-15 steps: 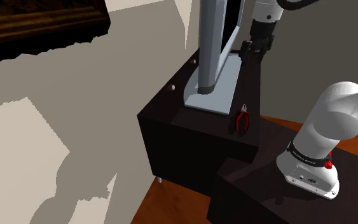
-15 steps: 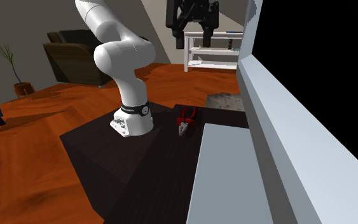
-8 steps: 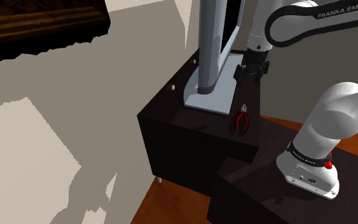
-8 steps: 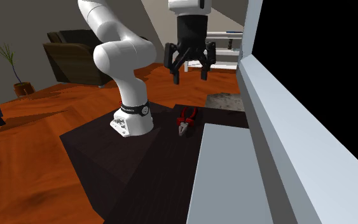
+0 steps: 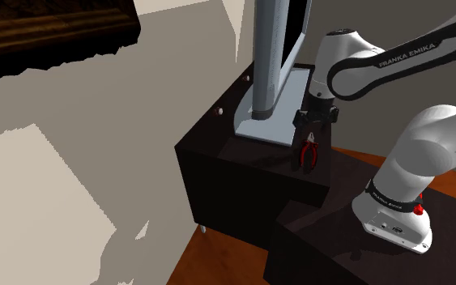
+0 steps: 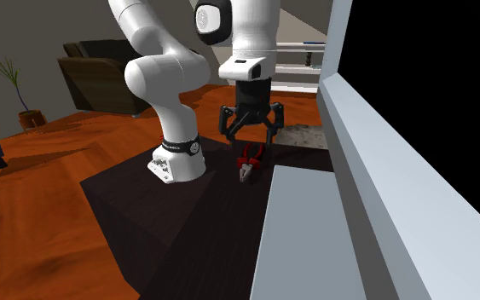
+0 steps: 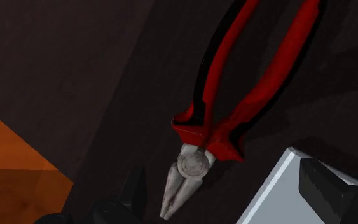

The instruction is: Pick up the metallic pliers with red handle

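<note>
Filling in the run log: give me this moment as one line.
phase: approach | gripper: open, above pliers | pliers: lying on dark surface, not held

A dark, nearly black cabinet top (image 5: 254,155) carries everything. The pliers (image 5: 308,153) lie flat on it, 2 red handles spread apart and a grey metal nose closed. In the wrist view the nose rests just beside the corner of a pale grey slab (image 5: 270,109). This slab also lies flat on the top, toward its far side.
</note>
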Motion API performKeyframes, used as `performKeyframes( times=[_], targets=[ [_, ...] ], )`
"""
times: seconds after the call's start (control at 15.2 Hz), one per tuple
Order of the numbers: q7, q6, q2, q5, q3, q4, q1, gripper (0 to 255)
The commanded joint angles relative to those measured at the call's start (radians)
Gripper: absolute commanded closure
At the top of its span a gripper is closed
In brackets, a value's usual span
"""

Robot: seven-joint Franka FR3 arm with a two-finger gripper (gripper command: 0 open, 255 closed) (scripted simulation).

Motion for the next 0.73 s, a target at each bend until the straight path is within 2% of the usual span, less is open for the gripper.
performKeyframes(
  times=[0.0,0.33,0.46,0.53,0.66],
  targets=[
    [0.014,0.042,0.019,0.004,0.005,-0.021,-0.001,0],
    [0.017,0.148,0.088,0.004,0.008,-0.058,-0.002,0],
    [0.017,0.160,0.097,0.004,0.008,-0.062,-0.002,0],
    [0.017,0.161,0.097,0.004,0.008,-0.064,-0.002,255],
    [0.017,0.160,0.094,0.004,0.009,-0.064,-0.002,255]
  ],
)
